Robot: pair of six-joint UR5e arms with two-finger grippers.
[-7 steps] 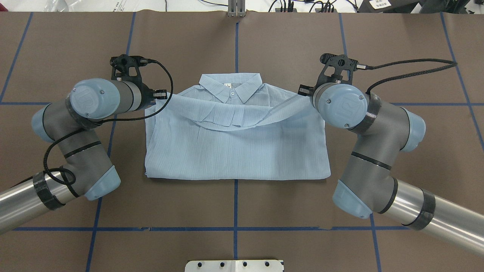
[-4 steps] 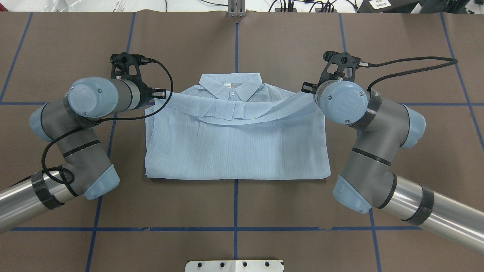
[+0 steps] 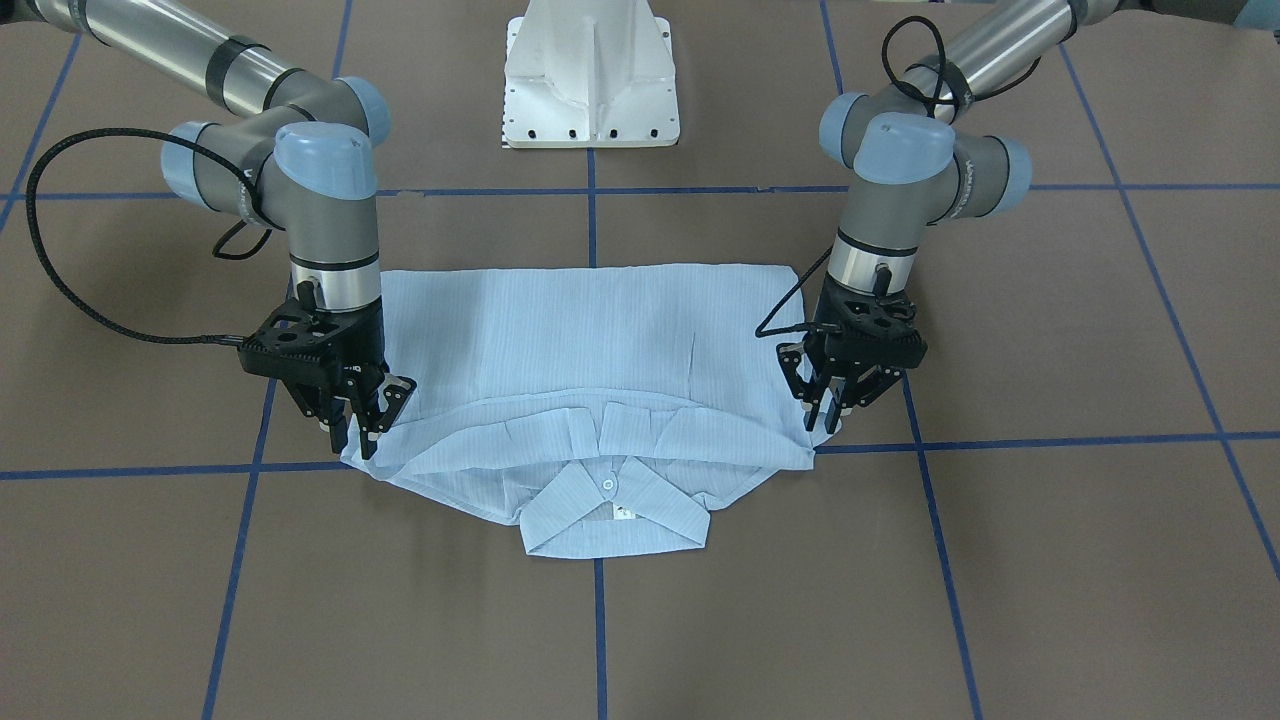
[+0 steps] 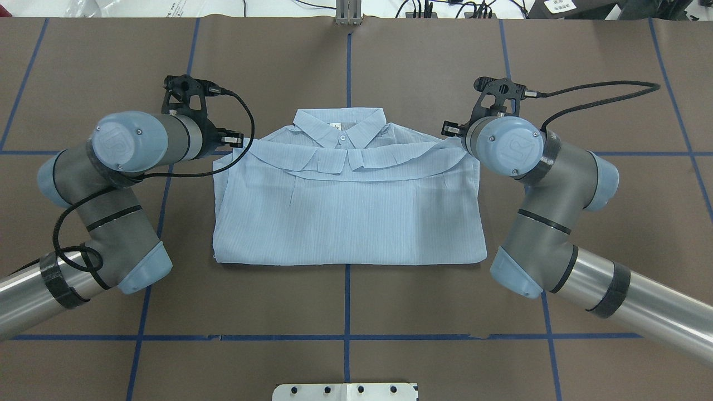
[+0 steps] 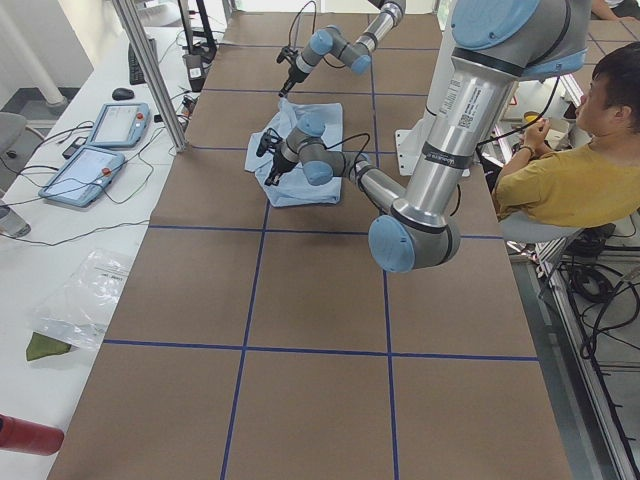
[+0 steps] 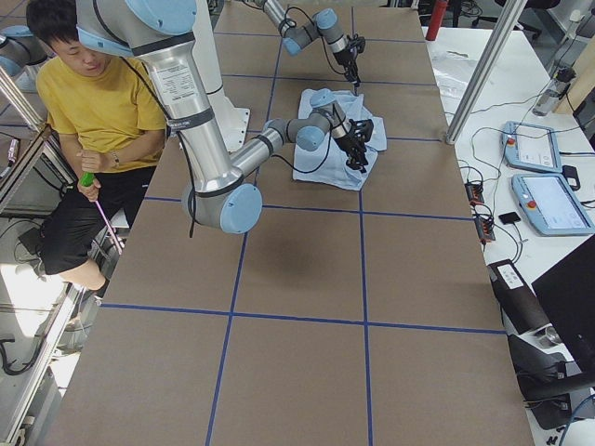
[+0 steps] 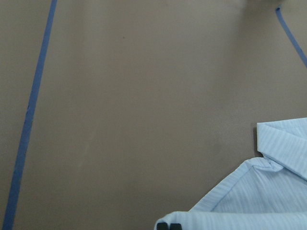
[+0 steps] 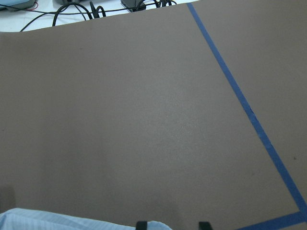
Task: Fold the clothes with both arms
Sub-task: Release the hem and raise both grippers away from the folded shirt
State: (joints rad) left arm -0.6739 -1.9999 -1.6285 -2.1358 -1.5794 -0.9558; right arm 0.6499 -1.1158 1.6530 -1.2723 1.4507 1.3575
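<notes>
The pale blue shirt (image 4: 345, 223) lies on the brown table, folded into a rectangle with the collar (image 4: 340, 128) at the far edge. A folded-over hem edge (image 4: 356, 167) drapes across it just below the collar. My left gripper (image 3: 826, 418) is at the shirt's corner on the robot's left. Its fingertips (image 7: 163, 225) are slightly apart at the cloth edge. My right gripper (image 3: 360, 432) stands at the opposite corner. Its fingertips (image 8: 141, 224) are spread apart, with cloth beside one tip. From overhead, the wrists hide both grippers.
The white pedestal base (image 3: 590, 80) stands behind the shirt. Blue tape lines (image 4: 347, 337) cross the table. A seated person in yellow (image 5: 580, 170) is beside the robot. Tablets (image 5: 100, 150) and a plastic bag (image 5: 85, 295) lie on the side bench.
My right gripper moved the lifted hem edge farther toward the collar and lower. It now hangs less slack and lies flatter across the shirt.
</notes>
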